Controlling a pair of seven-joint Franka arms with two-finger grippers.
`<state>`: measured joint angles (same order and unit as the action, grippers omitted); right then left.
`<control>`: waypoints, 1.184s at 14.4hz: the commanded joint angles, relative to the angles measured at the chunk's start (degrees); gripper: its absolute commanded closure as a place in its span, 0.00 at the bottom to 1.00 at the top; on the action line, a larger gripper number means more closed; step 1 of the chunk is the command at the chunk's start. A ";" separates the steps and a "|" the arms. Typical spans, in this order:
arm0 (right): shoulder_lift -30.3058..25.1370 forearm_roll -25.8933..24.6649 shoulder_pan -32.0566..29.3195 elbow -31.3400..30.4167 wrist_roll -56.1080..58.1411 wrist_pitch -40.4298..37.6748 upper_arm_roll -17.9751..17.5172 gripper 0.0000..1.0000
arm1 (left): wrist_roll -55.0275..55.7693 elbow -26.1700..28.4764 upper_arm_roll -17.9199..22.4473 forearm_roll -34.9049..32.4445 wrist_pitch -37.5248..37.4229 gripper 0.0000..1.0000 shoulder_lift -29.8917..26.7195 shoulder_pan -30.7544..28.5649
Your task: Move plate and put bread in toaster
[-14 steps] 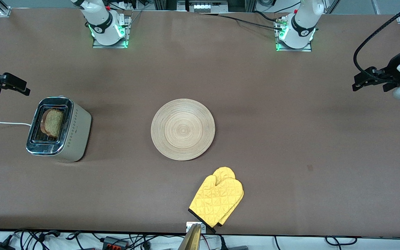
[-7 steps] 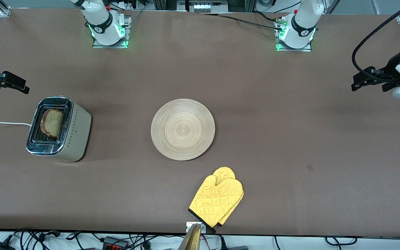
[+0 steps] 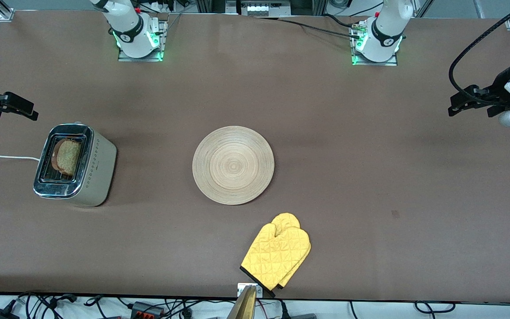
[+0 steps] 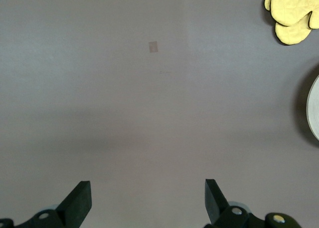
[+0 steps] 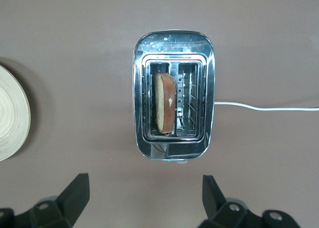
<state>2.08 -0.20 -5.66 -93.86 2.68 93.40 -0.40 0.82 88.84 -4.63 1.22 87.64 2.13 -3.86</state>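
The light-wood plate [image 3: 233, 165] lies flat mid-table; its rim shows in the right wrist view [image 5: 12, 119] and the left wrist view [image 4: 314, 108]. The cream toaster [image 3: 98, 170] with a chrome top stands toward the right arm's end, and shows in the right wrist view [image 5: 140, 101]. The bread [image 3: 66, 156] stands in one slot, its crust showing above it [image 5: 165, 110]. My right gripper [image 3: 33, 111] is open and empty over bare table beside the toaster [image 5: 144, 193]. My left gripper [image 3: 450, 105] is open and empty over bare table at the left arm's end [image 4: 147, 198].
A yellow quilted oven mitt [image 3: 277, 250] lies near the table's front edge, nearer to the front camera than the plate; it also shows in the left wrist view [image 4: 291, 13]. The toaster's white cord [image 3: 2, 157] runs off the table's end.
Both grippers drift only slightly at the table's ends. The plate, toaster, bread and mitt have not moved.
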 commanded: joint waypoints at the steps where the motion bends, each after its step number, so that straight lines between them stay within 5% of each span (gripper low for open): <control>1: 0.55 -0.59 0.74 1.05 -0.57 -0.41 0.84 0.00 | -0.11 -1.39 -0.12 0.71 -0.71 0.00 0.50 -0.18; 11: 1.26 -0.59 0.91 1.49 -0.48 -0.84 0.92 0.00 | -0.20 -1.39 0.06 0.62 -0.97 0.00 0.42 -0.36; 14: 1.26 -0.59 4.51 1.58 -0.66 -1.64 4.78 0.00 | -0.29 -1.39 0.15 0.45 -0.89 0.00 0.50 -0.27; 17: 1.17 -0.59 4.43 1.58 -0.66 -1.64 4.71 0.00 | -0.11 -1.48 0.15 0.36 -0.45 0.00 1.47 -0.27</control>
<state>3.17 -0.24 -2.25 -93.34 2.49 92.90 3.35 0.82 88.84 -4.52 1.22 87.64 2.26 -3.99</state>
